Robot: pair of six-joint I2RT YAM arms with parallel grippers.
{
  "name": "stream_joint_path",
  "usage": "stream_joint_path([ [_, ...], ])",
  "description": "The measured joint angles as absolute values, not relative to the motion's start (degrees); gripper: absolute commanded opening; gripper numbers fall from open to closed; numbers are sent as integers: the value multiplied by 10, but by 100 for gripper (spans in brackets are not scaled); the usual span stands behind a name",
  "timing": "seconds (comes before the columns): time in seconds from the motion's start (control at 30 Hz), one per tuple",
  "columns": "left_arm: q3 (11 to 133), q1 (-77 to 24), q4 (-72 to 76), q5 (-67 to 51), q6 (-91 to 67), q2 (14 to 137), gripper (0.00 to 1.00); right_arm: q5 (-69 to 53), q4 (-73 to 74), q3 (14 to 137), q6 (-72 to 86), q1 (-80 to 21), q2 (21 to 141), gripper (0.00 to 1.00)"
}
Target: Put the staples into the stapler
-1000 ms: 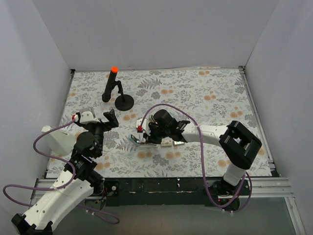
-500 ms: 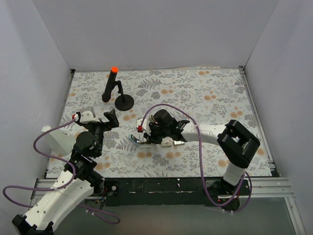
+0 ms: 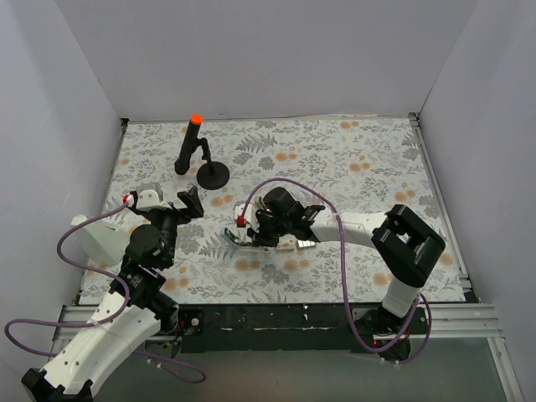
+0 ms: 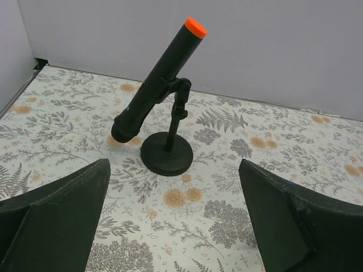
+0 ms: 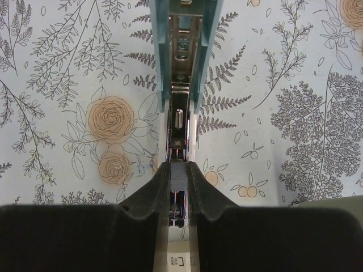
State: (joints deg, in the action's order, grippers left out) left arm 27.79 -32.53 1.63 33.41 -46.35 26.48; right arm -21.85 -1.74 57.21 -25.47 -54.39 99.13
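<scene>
**Right arm holds staples over the opened stapler**

We see the stapler [image 5: 181, 51] lying opened out flat near the middle of the flower-patterned bench [image 3: 360, 167]. Its blue-green shell frames a silver channel. The right end effector [image 5: 178, 165] sits directly over that channel. Its fingers are pinched almost together on a thin silvery strip, which we take to be the staples [image 5: 178, 177], lined up with the track. The left end effector [image 3: 190, 203] hangs spread wide and empty well to the left, facing a black tube on a stand [image 4: 164, 85]. We judge that the loading step is under way. Next, the strip needs seating squarely in the track and releasing, and then the cover must be folded shut.
</scene>
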Motion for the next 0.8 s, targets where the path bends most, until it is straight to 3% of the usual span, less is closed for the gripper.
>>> stream_joint_path([
  [0.8, 278, -310, 15, 314, -472, 268, 98, -224, -18, 572, -228, -543, 967, 6],
])
